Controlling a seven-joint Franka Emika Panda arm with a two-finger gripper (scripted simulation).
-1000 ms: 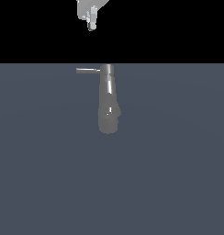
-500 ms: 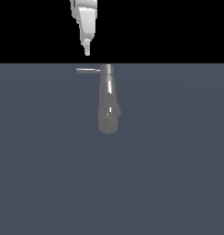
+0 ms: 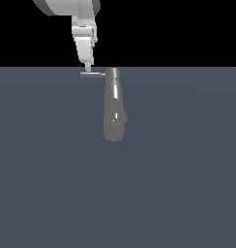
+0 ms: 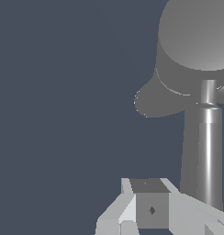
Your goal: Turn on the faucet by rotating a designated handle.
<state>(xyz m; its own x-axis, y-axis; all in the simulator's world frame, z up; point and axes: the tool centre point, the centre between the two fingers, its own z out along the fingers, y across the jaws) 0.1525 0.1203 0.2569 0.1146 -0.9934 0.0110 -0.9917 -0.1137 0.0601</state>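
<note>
Exterior view
- Arm [image 3: 74, 7]: white, entering from the upper edge and pointing straight down.
- End effector [image 3: 87, 67]: its tip is sitting directly above the handle, at or just short of contact; fingers are appearing as one narrow tip, so whether they are apart or together cannot be told here.
- Handle [image 3: 92, 74]: thin grey rod lying level directly beneath the end effector tip, projecting from the faucet's narrow end toward the exterior view's left.
- Faucet [image 3: 113, 104]: grey metallic column standing just beside the end effector, toward the exterior view's right, widening into a lumpy end further from it.
- Worktop [image 3: 52, 169]: flat slate-blue surface lying under the faucet.

Wrist view
- End effector [image 4: 150, 209]: pale grey finger parts are showing at the frame edge; the gap between them is not readable, so its state cannot be told.
- Handle [image 4: 208, 151]: bright cylindrical rod running close alongside the end effector.
- Faucet [image 4: 192, 46]: wide rounded body looming beyond the end effector.
</note>
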